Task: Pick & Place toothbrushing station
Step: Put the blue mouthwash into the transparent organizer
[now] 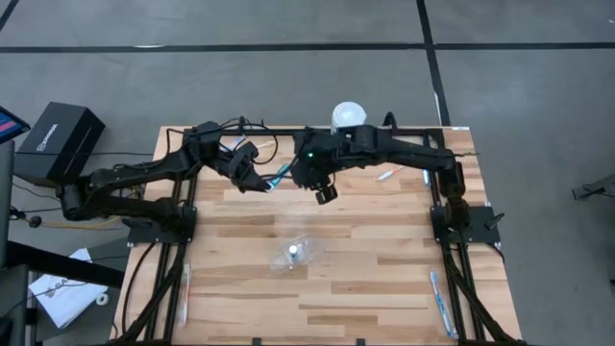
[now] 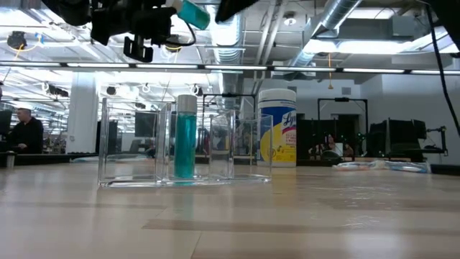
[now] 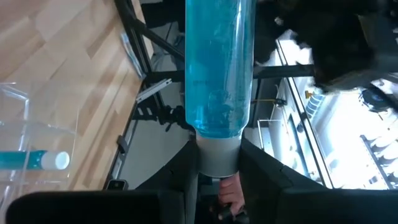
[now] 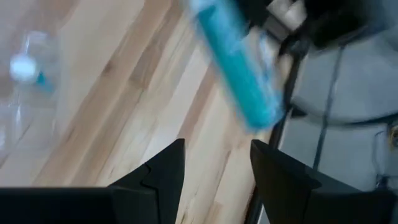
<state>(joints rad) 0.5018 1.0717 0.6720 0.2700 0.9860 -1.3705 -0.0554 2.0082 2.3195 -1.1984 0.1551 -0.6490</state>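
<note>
Black box sits on the floor off the table's far-left corner. Left gripper is raised above the wooden table, over its far half left of centre, pinching a teal toothpaste tube by its white cap end; left wrist view shows the fingers clamped on the cap with the tube sticking straight out ahead. Tube is airborne, touching nothing else; in the low view its tip hangs high above the organizer. Clear plastic organizer stands near table centre, on the near side of both grippers, with a second teal tube upright in one compartment, white cap up; which compartment, cannot tell from overhead. Right gripper hovers just right of the held tube, fingers spread, holding nothing; right wrist view shows the tube beyond its open fingers, not between them. White-lidded wipes canister stands at the far edge behind the right arm; yellow label visible in the low view. Small white-and-red item lies flat right of the right gripper, too small to identify. Toothbrush in clear packaging lies along the near-right edge. A person sits at the far left of the room behind.
</note>
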